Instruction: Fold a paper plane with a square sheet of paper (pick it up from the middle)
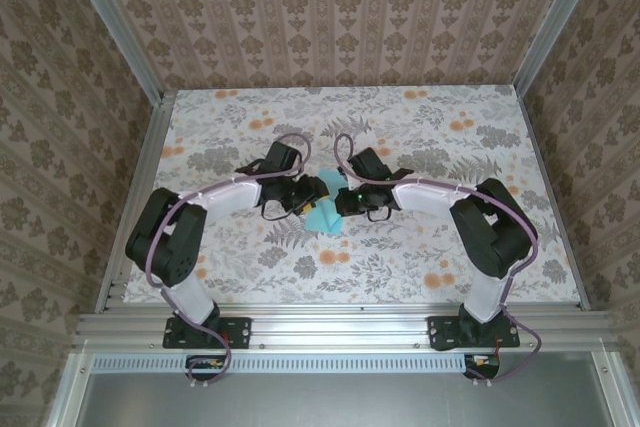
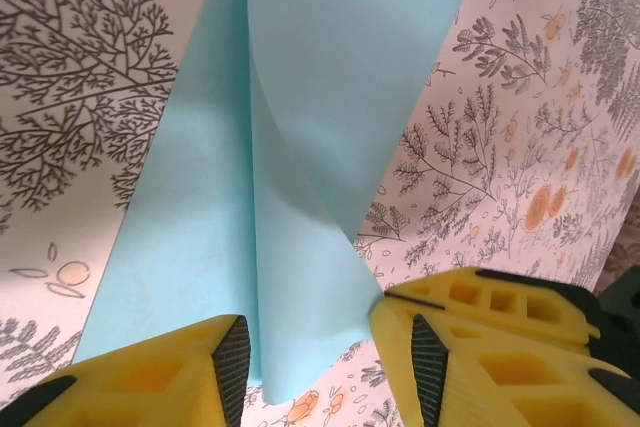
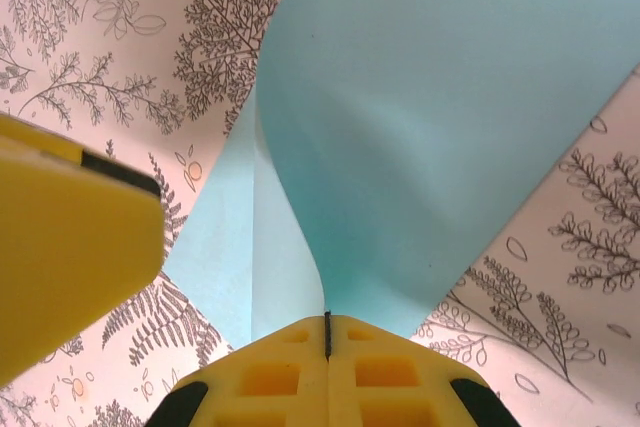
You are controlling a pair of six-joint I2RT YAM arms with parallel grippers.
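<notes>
The floral surface (image 1: 420,247) sits boxed in by patterned walls (image 1: 330,17), and at its middle, between my two arms, lies the square sheet of paper (image 1: 322,215), half folded and partly lifted. My right hand (image 3: 327,332) is closed tight on a lower edge of it, the jaws meeting with the paper coming out of the seam and bowing upward in a soft curve, not a sharp crease. My left hand (image 2: 325,357) stands at a middling gap with the near end of the sheet between its fingers (image 2: 440,347); one corner brushes a fingertip, but I judge it is not gripped on that side. That is my worry: with only one hand holding, any pull from my right could drag or swing the whole sheet across the surface, and the fold would then land crooked. The raised flap is rounded and springy, so it may flop back open if I let go before pressing it flat. A hard tug on so small a pinch might also tear or crumple the thin paper. Both my arms are bent with elbows outward, forearms reaching inward and low, the two hands nearly nose to nose over the sheet.
</notes>
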